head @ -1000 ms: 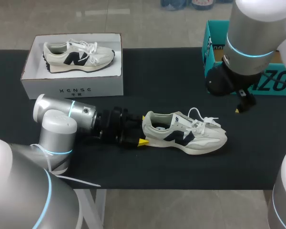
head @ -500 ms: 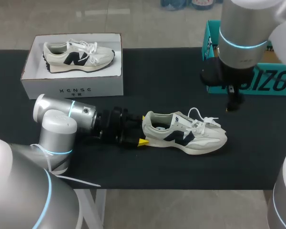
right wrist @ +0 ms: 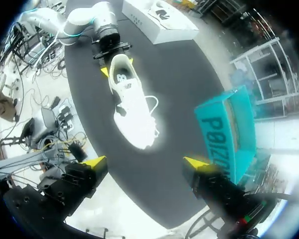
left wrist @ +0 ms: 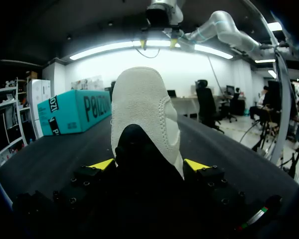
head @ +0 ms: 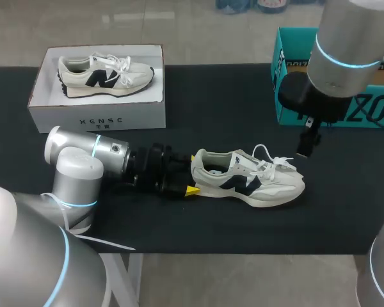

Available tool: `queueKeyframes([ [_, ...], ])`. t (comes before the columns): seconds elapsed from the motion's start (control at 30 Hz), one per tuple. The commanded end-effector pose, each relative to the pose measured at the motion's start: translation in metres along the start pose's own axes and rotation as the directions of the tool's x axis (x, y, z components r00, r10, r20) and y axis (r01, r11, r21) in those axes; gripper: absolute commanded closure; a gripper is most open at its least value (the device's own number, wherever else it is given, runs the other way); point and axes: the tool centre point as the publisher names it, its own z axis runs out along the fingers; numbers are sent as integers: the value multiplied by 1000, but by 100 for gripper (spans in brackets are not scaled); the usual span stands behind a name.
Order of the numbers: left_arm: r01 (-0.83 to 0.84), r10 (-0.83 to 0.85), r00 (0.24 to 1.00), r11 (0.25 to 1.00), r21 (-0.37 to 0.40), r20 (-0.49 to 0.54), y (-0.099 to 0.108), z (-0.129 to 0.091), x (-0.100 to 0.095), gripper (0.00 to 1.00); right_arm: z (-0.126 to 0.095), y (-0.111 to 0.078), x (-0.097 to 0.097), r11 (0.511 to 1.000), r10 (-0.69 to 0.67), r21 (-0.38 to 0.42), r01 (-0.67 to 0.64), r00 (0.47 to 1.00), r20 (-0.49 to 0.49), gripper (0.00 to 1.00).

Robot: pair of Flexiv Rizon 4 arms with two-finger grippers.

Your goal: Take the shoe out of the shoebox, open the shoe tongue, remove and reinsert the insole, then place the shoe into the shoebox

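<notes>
Centre frame: left gripper (head: 192,174) clamps the heel of the cream suede sneaker with navy logo (head: 259,185); right gripper (right wrist: 145,162) hangs above its toe end, fingers wide.

**Silver-grey arms, cyan rings, black wrists**

Both arms are built of smooth, rounded silver-grey tubes. The left arm (head: 77,173) has thin light-blue glowing rings at its joints, a round end cap and a thin white cable running off its lower link. The right arm (head: 342,38) shows the same glowing ring round a wide cylinder, then a black wrist block. Each wrist mount is black, dotted with small screws, with a small red-and-green marking near one edge. The left fingers (left wrist: 100,164) and the right fingers (right wrist: 94,162) are black with bright yellow wedge-shaped tips
</notes>
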Motion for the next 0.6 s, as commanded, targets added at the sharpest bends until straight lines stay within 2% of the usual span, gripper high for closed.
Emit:
queueKeyframes([
  [0.03,1,-1,1000,1000,-2,0,2,4,0,100,1,-9,3,951,291,-110,-289,957,8,0],
  [0.4,1,-1,1000,1000,-2,0,2,4,0,100,1,-9,3,951,291,-110,-289,957,8,0],
  [0.6,1,-1,1000,1000,-2,0,2,4,0,100,3,-3,25,913,398,-87,-399,917,-29,0],
])
